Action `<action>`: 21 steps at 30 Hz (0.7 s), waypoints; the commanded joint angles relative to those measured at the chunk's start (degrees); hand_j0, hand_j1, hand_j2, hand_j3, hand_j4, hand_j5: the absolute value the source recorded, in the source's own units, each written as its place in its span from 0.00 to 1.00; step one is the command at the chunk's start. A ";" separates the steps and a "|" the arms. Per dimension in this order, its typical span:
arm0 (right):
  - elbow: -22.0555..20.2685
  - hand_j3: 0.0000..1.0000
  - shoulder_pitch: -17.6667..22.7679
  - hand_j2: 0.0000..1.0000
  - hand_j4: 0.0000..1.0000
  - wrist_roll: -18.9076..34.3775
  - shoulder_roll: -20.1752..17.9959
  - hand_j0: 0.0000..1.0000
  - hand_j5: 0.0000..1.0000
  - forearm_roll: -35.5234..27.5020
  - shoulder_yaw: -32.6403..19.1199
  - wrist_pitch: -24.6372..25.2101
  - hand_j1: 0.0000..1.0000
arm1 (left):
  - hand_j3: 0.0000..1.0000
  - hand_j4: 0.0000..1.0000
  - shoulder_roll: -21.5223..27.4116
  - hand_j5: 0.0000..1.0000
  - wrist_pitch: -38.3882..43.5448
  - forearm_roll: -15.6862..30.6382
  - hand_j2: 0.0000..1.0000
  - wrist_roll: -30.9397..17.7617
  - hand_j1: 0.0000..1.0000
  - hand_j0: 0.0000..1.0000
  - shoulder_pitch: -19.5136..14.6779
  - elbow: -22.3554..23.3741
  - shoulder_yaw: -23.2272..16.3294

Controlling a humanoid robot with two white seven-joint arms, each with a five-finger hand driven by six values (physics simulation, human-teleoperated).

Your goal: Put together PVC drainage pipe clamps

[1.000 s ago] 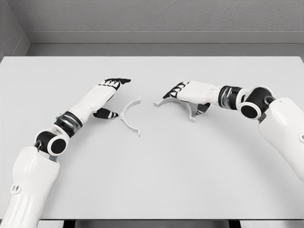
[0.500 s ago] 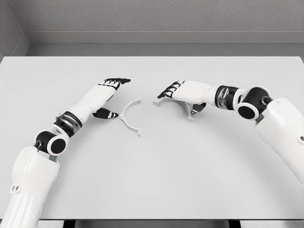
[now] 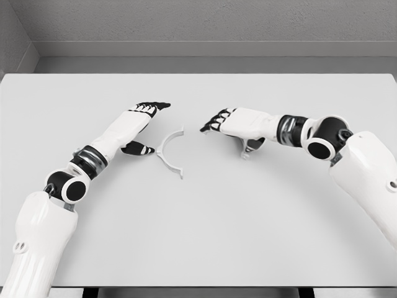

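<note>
Nowhere any readable writing or brand. Left clamp half [image 3: 169, 151] is a thin white semicircular strap with small end flanges, lying flat on the white table [image 3: 205, 230], just right of the left hand [image 3: 139, 124], apart from it. Left hand is released, fingers straight, thumb splayed, holding nothing. Right hand [image 3: 232, 122] sits over the second clamp half [image 3: 245, 149], mostly hidden beneath the palm; fingers curl downward, whether they grasp it cannot be told.
</note>
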 commanded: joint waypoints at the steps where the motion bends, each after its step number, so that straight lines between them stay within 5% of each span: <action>1: -0.66 1.00 0.00 1.00 1.00 -0.03 -0.04 1.00 1.00 -0.21 -0.04 0.14 1.00 | 1.00 1.00 0.01 1.00 0.12 0.31 1.00 0.04 1.00 1.00 0.00 -0.09 0.04; 21: -2.42 1.00 0.62 1.00 1.00 -0.03 0.05 1.00 1.00 -0.21 0.48 0.23 1.00 | 1.00 1.00 -0.08 1.00 0.04 0.31 1.00 0.04 1.00 1.00 0.09 -0.09 -0.05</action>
